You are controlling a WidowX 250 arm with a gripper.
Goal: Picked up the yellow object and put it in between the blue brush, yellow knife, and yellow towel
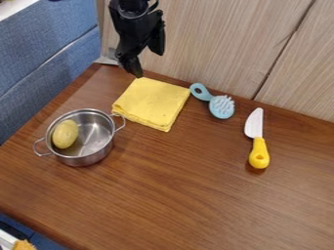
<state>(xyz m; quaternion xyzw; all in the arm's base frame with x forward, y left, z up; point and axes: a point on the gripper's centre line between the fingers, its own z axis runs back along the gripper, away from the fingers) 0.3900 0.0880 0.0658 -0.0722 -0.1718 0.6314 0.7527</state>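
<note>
My gripper (149,62) hangs at the upper left, above the back edge of the yellow towel (151,103), its two fingers apart with nothing between them. The folded towel lies flat near the table's back edge. A yellow oval object (65,134) rests inside a metal pot (98,156), against the pot's left side. Right of the towel is the blue brush (221,108), bristles up, its handle end close to the towel's corner. Farther right lies the yellow knife (259,154), with its white blade toward the back and its yellow handle toward the front.
The wooden table (170,195) meets a wood-grain panel (215,44) behind the towel and brush. The pot's handles (120,123) stick out at its right and left sides. Blue padded surfaces (39,63) stand beyond the table's left edge.
</note>
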